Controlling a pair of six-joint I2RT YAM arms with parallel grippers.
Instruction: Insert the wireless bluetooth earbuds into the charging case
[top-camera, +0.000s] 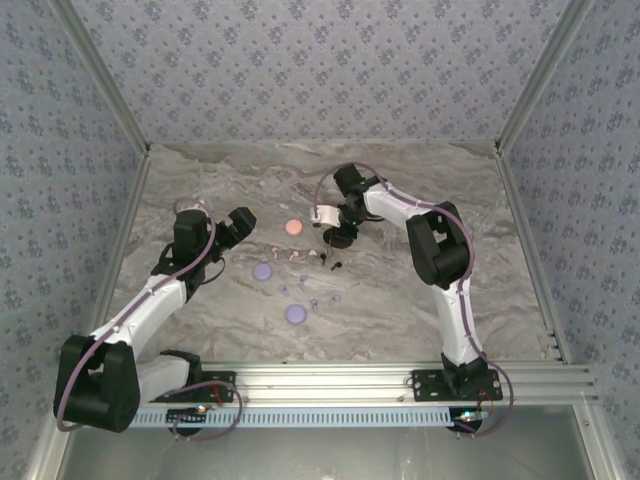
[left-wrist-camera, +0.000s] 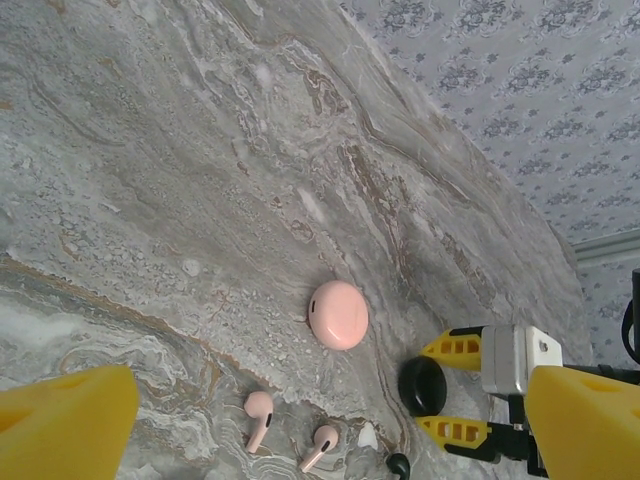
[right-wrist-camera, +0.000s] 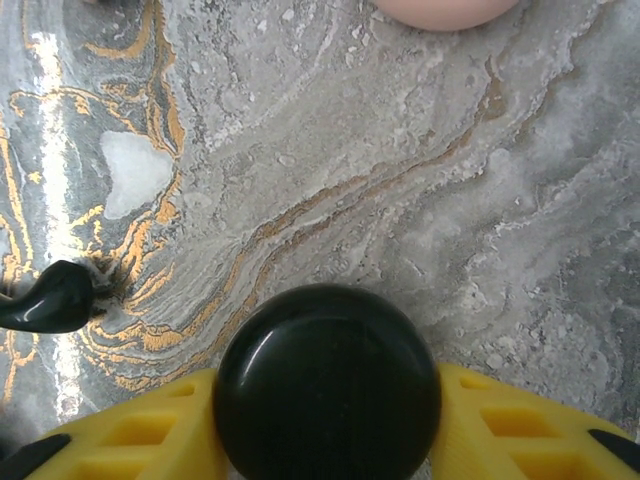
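Wireless bluetooth earbuds (top-camera: 293, 253) lay loose on the desk (top-camera: 420, 180), mid-scene, none in a case. Pink pair (left-wrist-camera: 258, 408) sat just near of the pink round case (left-wrist-camera: 338, 314). Two black buds (right-wrist-camera: 50, 298) lay just near of the black round case (right-wrist-camera: 327, 385). Lilac buds (top-camera: 313, 303) were scattered nearer still, around two lilac discs (top-camera: 262, 271). Right jaws pinched the black round case from both sides, yellow fingers (left-wrist-camera: 455, 432) against its rim, right of the pink case. Left jaws stood spread wide, gripping nothing, left of the pink case, well apart from the buds.
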